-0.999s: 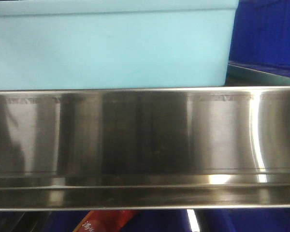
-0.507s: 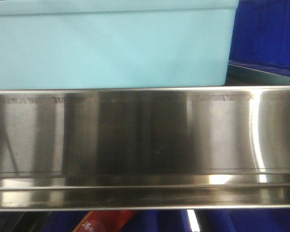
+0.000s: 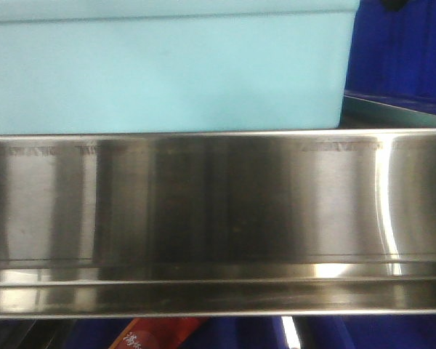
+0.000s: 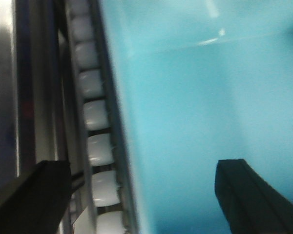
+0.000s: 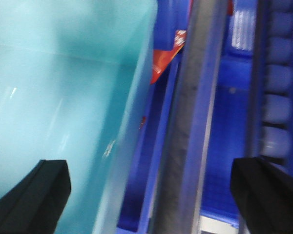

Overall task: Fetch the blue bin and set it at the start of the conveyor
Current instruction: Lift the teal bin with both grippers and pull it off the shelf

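Observation:
The blue bin (image 3: 167,73), a pale aqua tub with plain walls, sits on the shelf behind the steel rail and fills the upper left of the front view. My left gripper (image 4: 141,195) is open, and its black fingers straddle the tub's left wall, one inside the blue bin (image 4: 210,97) and one outside over the rollers. My right gripper (image 5: 151,195) is open too, with one finger over the inside of the blue bin (image 5: 53,97) and the other far to the right beyond its wall. The conveyor start is out of view.
A shiny stainless-steel shelf rail (image 3: 218,218) runs across the front. Royal-blue bins (image 3: 407,51) stand to the right and below, with a red packet (image 3: 160,334) underneath. White rollers (image 4: 95,114) line the shelf beside the tub, and a steel bar (image 5: 190,122) runs past its right wall.
The tub has stayed in place. Reflections in the steel rail have shifted slightly, and a small dark shape now shows at the top edge on the right.

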Controlling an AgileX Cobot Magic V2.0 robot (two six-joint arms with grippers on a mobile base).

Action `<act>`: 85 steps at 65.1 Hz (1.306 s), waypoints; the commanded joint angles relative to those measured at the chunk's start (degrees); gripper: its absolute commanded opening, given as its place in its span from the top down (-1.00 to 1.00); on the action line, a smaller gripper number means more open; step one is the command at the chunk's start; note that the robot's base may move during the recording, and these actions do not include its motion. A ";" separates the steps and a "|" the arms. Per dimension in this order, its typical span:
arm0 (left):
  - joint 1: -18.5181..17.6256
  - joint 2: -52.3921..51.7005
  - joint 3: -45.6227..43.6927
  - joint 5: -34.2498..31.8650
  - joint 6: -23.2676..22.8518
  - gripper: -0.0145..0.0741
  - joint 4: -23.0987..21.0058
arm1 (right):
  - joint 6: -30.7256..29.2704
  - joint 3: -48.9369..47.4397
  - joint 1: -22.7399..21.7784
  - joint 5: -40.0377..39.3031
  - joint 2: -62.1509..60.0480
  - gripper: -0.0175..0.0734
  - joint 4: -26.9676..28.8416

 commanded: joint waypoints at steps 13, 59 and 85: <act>0.99 3.86 -0.70 -0.18 -0.66 -0.44 -0.76 | 0.27 -0.52 0.05 -2.70 4.06 -0.58 0.85; 0.86 2.58 -1.66 0.20 -0.66 0.92 -0.65 | 0.27 -0.52 0.05 -2.58 3.25 0.95 0.36; -0.98 -10.69 -3.47 -1.10 -0.66 0.92 -4.53 | 0.27 -0.52 0.05 -3.17 -10.35 0.95 -0.10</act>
